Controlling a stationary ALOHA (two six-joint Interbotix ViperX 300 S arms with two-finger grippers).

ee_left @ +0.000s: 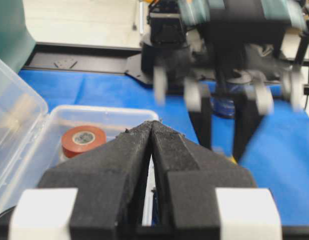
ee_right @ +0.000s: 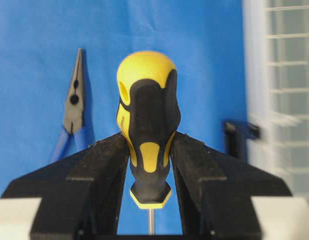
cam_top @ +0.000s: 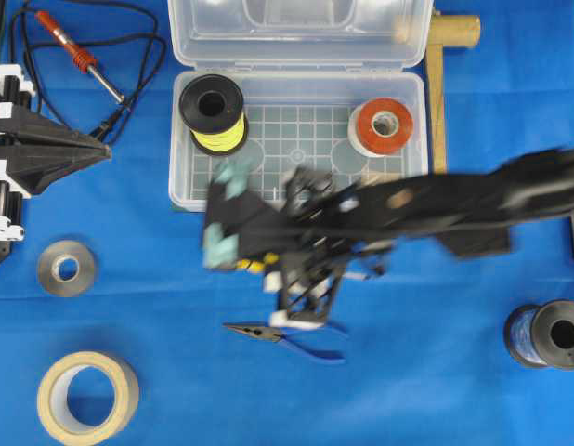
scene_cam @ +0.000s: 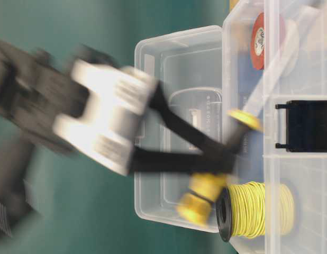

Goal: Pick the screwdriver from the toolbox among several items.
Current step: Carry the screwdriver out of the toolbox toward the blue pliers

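Note:
My right gripper (ee_right: 148, 150) is shut on the screwdriver (ee_right: 147, 115), gripping its yellow-and-black handle, with the thin silver shaft running back between the fingers. It holds the screwdriver over the blue cloth just outside the clear toolbox (ee_right: 284, 100). From overhead the right arm is blurred; the gripper (cam_top: 268, 269) and the screwdriver's yellow (cam_top: 253, 267) are at the toolbox's (cam_top: 296, 42) front edge. The yellow wire spool (cam_top: 211, 113) and red tape roll (cam_top: 384, 127) lie inside. My left gripper (ee_left: 153, 126) is shut and empty, parked at the left (cam_top: 97, 153).
Blue-handled pliers (cam_top: 287, 336) lie on the cloth below the right gripper and show in the right wrist view (ee_right: 74, 110). A red soldering iron (cam_top: 78, 56) with black cord lies far left. A grey roll (cam_top: 66, 268), a tan tape roll (cam_top: 87, 398) and a dark spool (cam_top: 547, 334) lie around.

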